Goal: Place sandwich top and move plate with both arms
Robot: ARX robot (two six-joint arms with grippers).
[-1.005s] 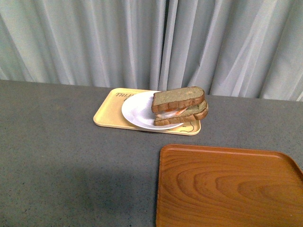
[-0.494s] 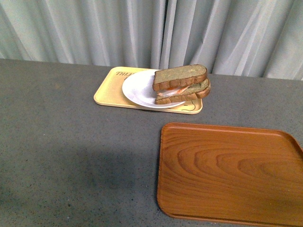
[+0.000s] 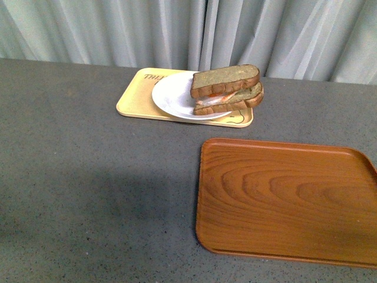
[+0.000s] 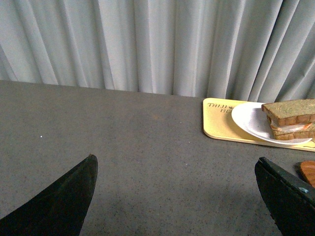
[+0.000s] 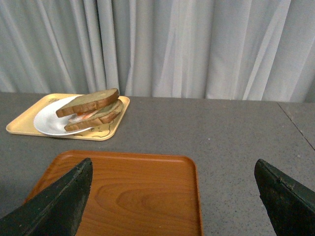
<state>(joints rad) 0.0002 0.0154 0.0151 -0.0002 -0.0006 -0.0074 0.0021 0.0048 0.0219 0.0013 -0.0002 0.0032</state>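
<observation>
The sandwich top (image 3: 224,79), a brown wholemeal slice, lies tilted on top of the sandwich on the white plate (image 3: 171,97). The plate rests on the pale yellow tray (image 3: 132,100) at the back of the table. They also show in the left wrist view, sandwich top (image 4: 289,109) and plate (image 4: 248,119), and in the right wrist view, sandwich top (image 5: 87,102) and plate (image 5: 49,120). Neither arm shows in the front view. My left gripper (image 4: 177,196) is open and empty over bare table, well short of the plate. My right gripper (image 5: 172,196) is open and empty above the wooden tray.
A brown wooden tray (image 3: 283,200) lies at the front right of the grey table, also in the right wrist view (image 5: 123,191). A pale curtain (image 3: 188,29) hangs behind the table's far edge.
The front view has shifted, so the plate, yellow tray and wooden tray sit higher in the picture than before. The sandwich and plate keep their place on the yellow tray.
</observation>
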